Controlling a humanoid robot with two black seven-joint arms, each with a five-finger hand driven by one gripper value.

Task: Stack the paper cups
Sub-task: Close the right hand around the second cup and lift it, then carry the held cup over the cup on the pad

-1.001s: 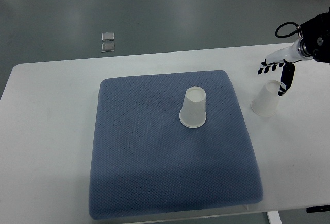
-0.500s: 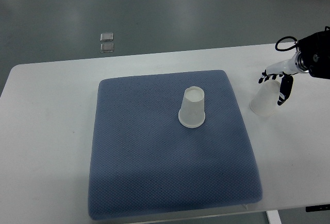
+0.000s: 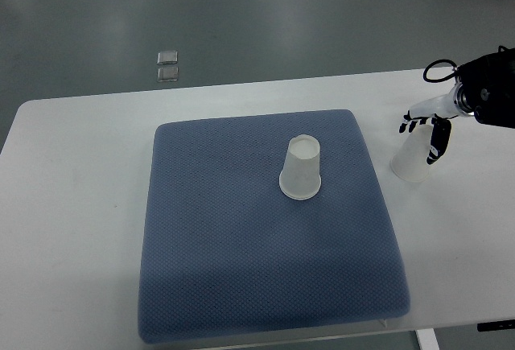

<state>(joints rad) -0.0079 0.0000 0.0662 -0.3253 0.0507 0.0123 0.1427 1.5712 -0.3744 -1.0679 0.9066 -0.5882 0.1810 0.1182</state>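
Observation:
A translucent white paper cup [image 3: 301, 170] stands upside down near the middle of the blue mat [image 3: 225, 269]. A second inverted paper cup [image 3: 410, 161] stands on the white table [image 3: 72, 205] just right of the mat. My right hand [image 3: 425, 133] reaches in from the right edge and straddles this cup's top. Its black-tipped fingers [image 3: 410, 122] lie on the far left side and the thumb crosses the right wall, so the hand is closed around the cup. The cup still rests on the table. The left arm does not show.
The mat covers most of the table's middle. A black cable loops above my right wrist [image 3: 438, 68]. Two small clear squares [image 3: 168, 66] lie on the grey floor beyond the table's far edge.
My right hand has come down and left over the right-hand cup, and fingers and thumb have drawn closer around its top. That cup has shifted slightly; the cup on the mat has not moved.

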